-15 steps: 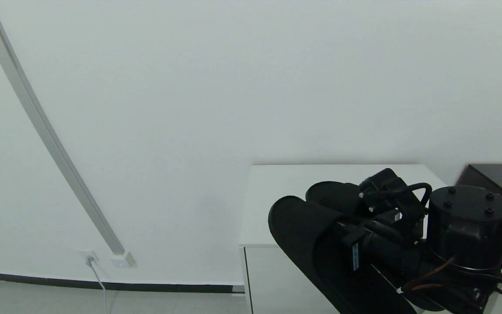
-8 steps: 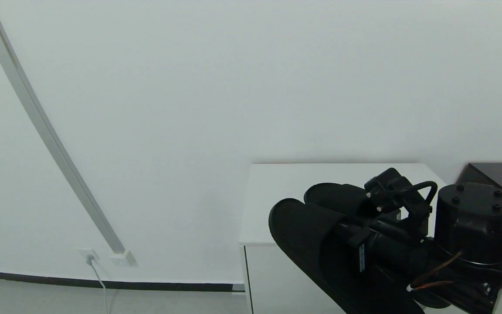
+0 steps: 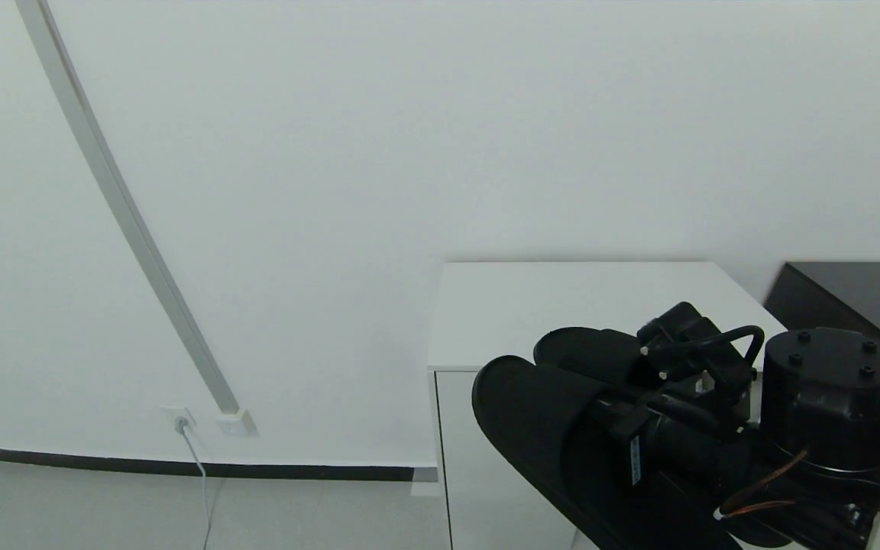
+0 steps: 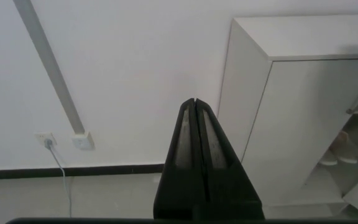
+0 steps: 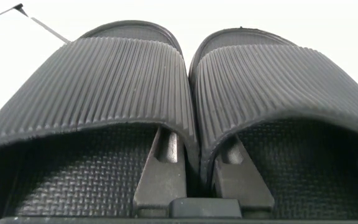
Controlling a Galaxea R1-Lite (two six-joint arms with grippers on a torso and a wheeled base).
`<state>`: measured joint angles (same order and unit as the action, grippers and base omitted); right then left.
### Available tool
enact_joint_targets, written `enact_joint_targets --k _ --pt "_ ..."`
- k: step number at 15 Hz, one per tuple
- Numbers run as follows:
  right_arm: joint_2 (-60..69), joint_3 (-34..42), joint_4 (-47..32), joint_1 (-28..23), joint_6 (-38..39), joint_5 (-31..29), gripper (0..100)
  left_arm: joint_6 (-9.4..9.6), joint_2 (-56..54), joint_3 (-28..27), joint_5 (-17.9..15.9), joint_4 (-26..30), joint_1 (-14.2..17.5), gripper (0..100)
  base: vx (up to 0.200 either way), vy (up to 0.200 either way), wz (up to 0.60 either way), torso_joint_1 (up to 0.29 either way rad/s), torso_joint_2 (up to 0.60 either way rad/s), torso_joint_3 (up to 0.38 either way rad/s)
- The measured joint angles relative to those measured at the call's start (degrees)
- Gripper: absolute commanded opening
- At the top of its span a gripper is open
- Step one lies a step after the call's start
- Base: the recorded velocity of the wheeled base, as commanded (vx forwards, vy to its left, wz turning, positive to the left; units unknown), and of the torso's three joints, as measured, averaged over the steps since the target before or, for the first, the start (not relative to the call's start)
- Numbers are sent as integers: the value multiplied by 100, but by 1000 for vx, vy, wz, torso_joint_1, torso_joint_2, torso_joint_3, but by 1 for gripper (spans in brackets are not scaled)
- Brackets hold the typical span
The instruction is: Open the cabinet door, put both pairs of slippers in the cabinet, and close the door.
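White wall (image 3: 409, 153), cabinet (image 3: 562, 305), right gripper (image 5: 197, 154) holding slippers (image 5: 104, 81)

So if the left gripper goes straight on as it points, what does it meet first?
Most likely the wall, just beside the cabinet; nothing shows in between. Depth is unclear, so the left gripper could graze it.

Pale grey glossy floor (image 3: 88, 508) low left of the right pincer (image 5: 199, 177), white boxy cabinet (image 3: 585, 305) standing on it just behind the pincer, thin white cable (image 3: 199, 473) trailing onto it
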<state>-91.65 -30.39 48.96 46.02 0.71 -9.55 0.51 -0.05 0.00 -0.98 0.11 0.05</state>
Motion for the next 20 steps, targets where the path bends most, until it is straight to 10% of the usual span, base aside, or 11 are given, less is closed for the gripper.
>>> enact_joint_targets --k 13,20 --pt "-20 101 23 23 -80 5 0 2 0 0 0 -1 2 0 0 0 0 0 0 0" --pt "11 115 26 21 -68 13 0 2 0 0 0 -4 2 0 0 -200 0 1 2 3"
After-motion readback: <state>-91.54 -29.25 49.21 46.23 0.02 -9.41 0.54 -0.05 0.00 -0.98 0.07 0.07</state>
